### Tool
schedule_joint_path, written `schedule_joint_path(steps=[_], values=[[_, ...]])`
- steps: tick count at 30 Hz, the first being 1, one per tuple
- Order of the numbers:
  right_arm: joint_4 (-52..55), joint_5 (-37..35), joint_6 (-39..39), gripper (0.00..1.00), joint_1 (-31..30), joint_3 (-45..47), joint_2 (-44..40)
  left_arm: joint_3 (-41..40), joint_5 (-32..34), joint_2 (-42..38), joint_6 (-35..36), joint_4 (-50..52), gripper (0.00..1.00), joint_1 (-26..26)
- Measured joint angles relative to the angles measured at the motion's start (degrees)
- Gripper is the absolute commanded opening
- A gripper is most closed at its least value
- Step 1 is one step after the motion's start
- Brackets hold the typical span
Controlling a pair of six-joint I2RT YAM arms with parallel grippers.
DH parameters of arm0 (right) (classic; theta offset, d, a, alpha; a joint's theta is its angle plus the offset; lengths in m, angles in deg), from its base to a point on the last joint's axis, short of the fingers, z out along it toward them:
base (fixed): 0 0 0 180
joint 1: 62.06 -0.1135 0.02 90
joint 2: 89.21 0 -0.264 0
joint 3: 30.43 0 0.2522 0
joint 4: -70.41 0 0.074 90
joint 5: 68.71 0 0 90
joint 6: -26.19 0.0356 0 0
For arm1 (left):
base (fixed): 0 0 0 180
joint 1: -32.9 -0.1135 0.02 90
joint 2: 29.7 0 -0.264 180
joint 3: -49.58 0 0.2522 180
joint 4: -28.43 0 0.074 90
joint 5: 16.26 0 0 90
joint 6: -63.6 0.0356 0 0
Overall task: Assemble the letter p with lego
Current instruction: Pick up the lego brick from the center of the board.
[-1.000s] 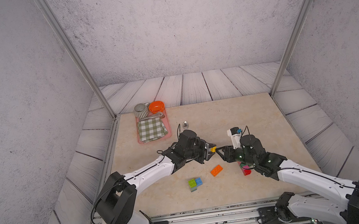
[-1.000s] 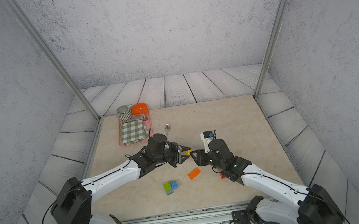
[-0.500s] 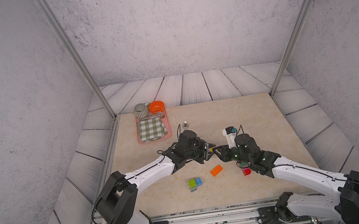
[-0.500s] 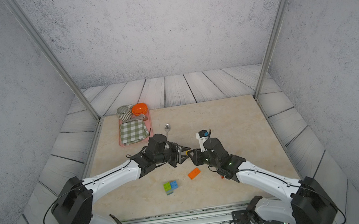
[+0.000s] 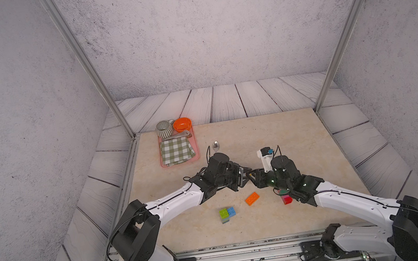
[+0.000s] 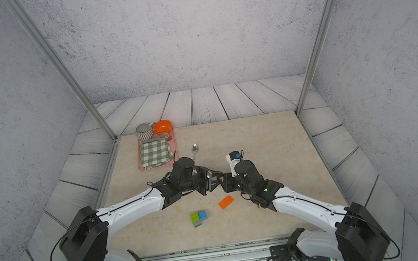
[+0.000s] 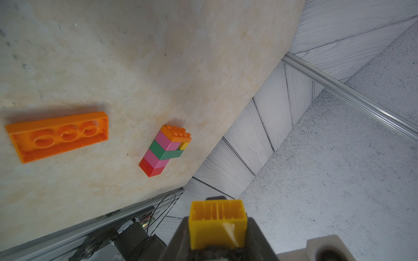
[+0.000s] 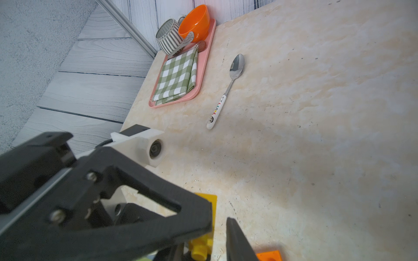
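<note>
Evidently for a hand-over, the left gripper (image 5: 245,175) is clamped on the yellow brick (image 7: 217,226) above mid-table, the right gripper (image 5: 254,176) nosed up to it, grip indeterminable; the part-built stack (image 7: 164,150) sits nearby.

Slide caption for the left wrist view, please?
Left gripper grips yellow lego brick; orange flat brick and multicoloured brick stack lie beyond.

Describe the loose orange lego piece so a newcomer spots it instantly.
On the beige tabletop, look at its front half. Beside the lime-and-blue bricks lies the orange plate: the only thin, flat piece lying alone, hollow underside up.
</note>
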Motion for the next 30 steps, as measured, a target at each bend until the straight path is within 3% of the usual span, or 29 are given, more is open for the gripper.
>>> schedule_joint_path(steps=[3, 7, 8, 9, 12, 15, 20, 22, 26, 28, 30], values=[[-0.26, -0.22, 0.76, 0.05, -0.31, 0.04, 0.00, -0.44, 0.20, -0.22, -0.22, -0.37, 0.17, 0.00], [-0.44, -0.15, 0.79, 0.00, -0.44, 0.07, 0.00, -0.87, 0.46, -0.79, -0.24, -0.50, 0.30, 0.00], [-0.42, -0.17, 0.70, 0.00, -0.52, 0.07, -0.02, -0.98, 0.55, -0.92, -0.20, -0.46, 0.36, 0.00], [-0.35, -0.24, 0.74, 0.00, -0.59, 0.07, -0.07, -1.16, 0.57, -1.09, 0.02, -0.48, 0.50, 0.00], [1.20, -1.36, 0.70, 0.00, -0.66, -0.13, -0.72, -2.05, 0.68, -2.97, 2.10, 0.94, 0.81, -0.07], [5.75, -2.56, 0.66, 0.00, -0.61, -1.18, -2.08, -2.67, 1.73, -8.61, 7.91, 7.17, 0.99, -1.11], [16.70, -2.10, 0.17, 0.00, -0.61, -6.47, -2.62, -2.62, 9.62, -24.79, 26.71, 21.81, 1.00, -4.46], [21.51, -0.98, -1.07, 0.00, -0.61, -9.14, -2.19, -2.82, 12.68, -31.15, 35.50, 26.14, 0.94, -4.85], [31.95, 1.97, -4.55, 0.00, -0.63, -15.80, 1.79, -6.36, 16.04, -42.88, 51.49, 32.41, 0.65, -4.83], [36.72, 2.86, -5.14, 0.00, -0.81, -19.19, 5.44, -8.04, 15.91, -44.98, 56.24, 34.84, 0.48, -4.85], [40.98, 2.86, -5.14, 0.00, -1.49, -21.97, 9.38, -9.94, 14.64, -44.24, 60.48, 36.54, 0.41, -4.83]])
